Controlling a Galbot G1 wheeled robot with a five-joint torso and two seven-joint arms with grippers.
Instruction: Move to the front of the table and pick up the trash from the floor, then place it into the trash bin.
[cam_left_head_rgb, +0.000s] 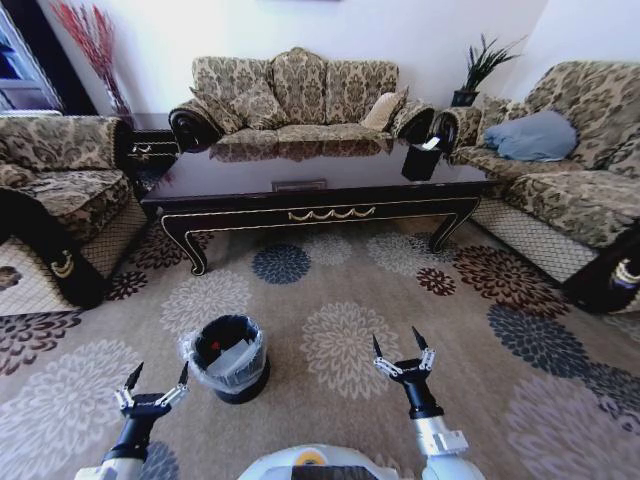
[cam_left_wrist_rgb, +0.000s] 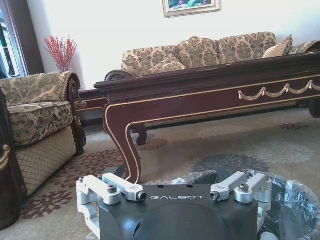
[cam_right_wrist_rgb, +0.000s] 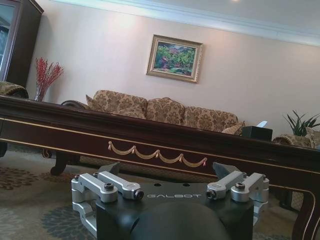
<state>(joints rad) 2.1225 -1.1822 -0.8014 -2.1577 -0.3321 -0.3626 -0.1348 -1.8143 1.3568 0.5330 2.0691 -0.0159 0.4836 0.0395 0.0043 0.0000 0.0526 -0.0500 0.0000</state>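
trash bin (cam_left_head_rgb: 230, 357) between tools (both open) — table (cam_left_head_rgb: 320, 185) ahead

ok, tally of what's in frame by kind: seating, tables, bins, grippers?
Seating: 3 – sofa, left armchair, right sofa
Tables: 2 – table and small side table
Bins: 1 – bin, with something red and white inside
Grippers: 2 – left gripper and right gripper, both open and empty
Total: 8
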